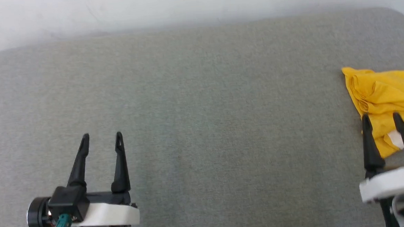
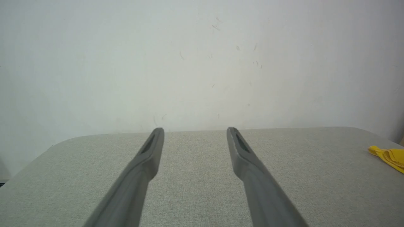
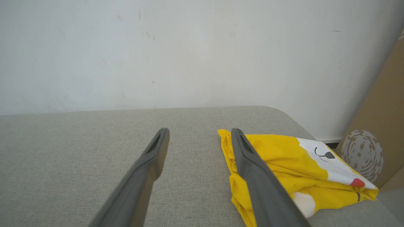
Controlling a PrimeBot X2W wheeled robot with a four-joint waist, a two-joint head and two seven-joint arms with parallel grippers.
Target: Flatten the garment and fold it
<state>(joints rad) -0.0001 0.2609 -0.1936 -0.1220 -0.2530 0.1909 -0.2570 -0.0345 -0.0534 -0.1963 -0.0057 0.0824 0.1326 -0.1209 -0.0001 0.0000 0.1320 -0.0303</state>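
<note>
nearest, the left fingers (image 1: 80, 161) stand spread and empty, well to the left of the shirt (image 1: 384, 90). the right fingers (image 1: 369, 142) are spread too, holding nothing, tips just over the shirt's near edge. the shirt lies bunched, with bare counter (image 1: 201, 92) stretching off to its left. i'd pinch a single hem layer, then drag it leftward before spreading.

Left end effector (image 1: 101, 136) spread wide, right end effector (image 1: 382, 117) likewise, both empty
</note>
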